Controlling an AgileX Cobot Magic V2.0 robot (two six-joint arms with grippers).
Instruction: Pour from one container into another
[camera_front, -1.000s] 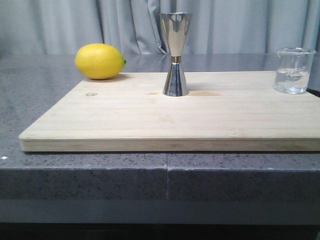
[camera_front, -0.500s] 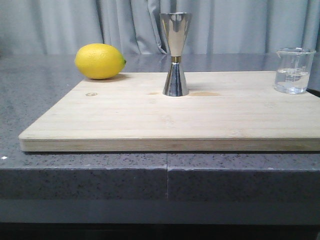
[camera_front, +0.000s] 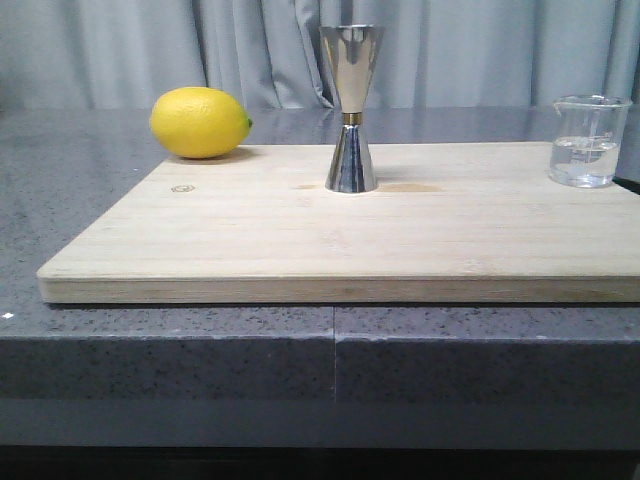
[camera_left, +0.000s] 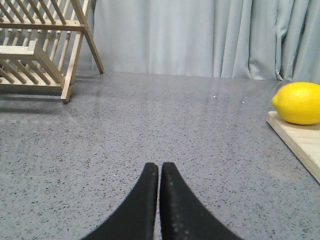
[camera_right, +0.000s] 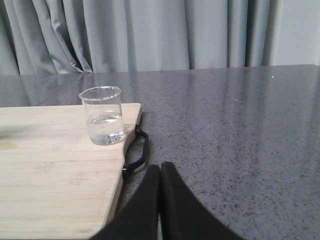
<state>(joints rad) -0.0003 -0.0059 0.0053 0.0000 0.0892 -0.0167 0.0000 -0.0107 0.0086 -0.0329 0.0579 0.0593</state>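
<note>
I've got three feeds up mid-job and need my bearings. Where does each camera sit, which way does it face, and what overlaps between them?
Front view: low at the table edge, facing forward over the board at the jigger, lemon and beaker; no arm shows.
Left wrist view: low over the bare counter left of the board, facing the curtain and a wooden rack; the shut left claw shows.
Right wrist view: low, off the board's right end, facing the beaker; the shut right claw shows.
Shared: lemon in front and left wrist; beaker in front and right wrist.

A kitchen-like setup; speckled grey counter (camera_front: 200, 350), wooden cutting board (camera_front: 300, 240), lemon (camera_front: 199, 122), wooden dish rack (camera_left: 40, 50); grey curtains (camera_front: 480, 50) behind.
</note>
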